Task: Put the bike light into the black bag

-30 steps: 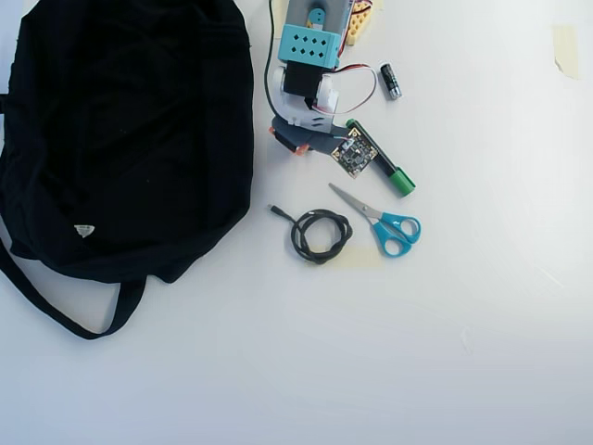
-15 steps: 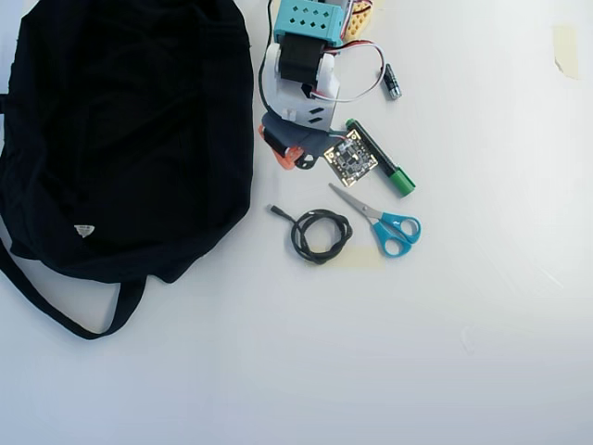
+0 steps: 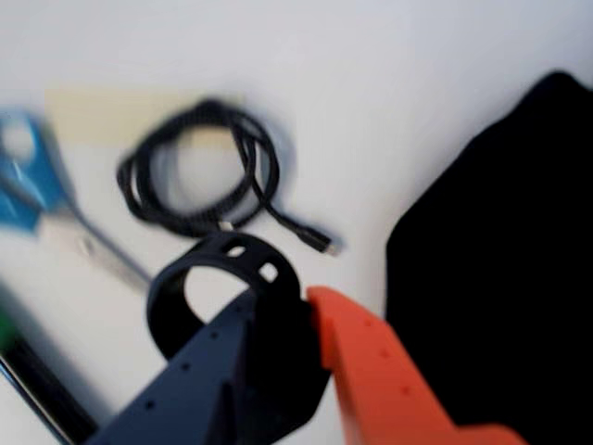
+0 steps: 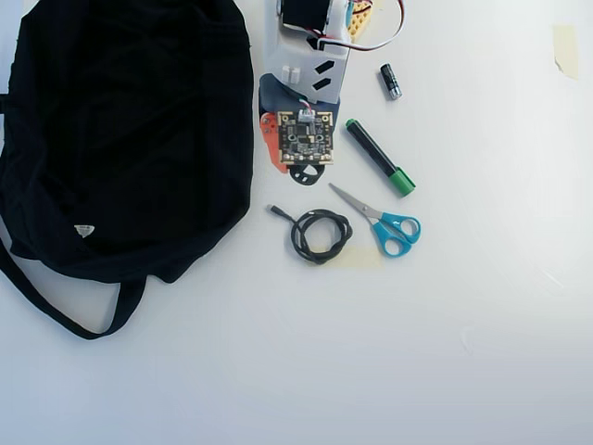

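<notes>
In the wrist view the bike light (image 3: 176,301) shows as a black rubber loop sticking out between a black finger and an orange finger (image 3: 371,371). My gripper (image 3: 298,313) is shut on it, above the white table. The light's body is hidden between the fingers. In the overhead view the gripper (image 4: 293,169) hovers just right of the black bag (image 4: 120,139), with the loop (image 4: 307,173) peeking out below the wrist camera board. The large, soft bag lies at the left, and its edge (image 3: 500,260) fills the right of the wrist view.
A coiled black cable (image 4: 320,234) lies just below the gripper, with blue-handled scissors (image 4: 384,222) to its right. A green-capped marker (image 4: 380,158) and a small black cylinder (image 4: 391,82) lie right of the arm. Tape (image 4: 565,48) sits at the far top right.
The arm has drawn back toward the top edge and the wrist has turned, so the camera board now faces up. The gripper has swung off the marker and carries the light.
</notes>
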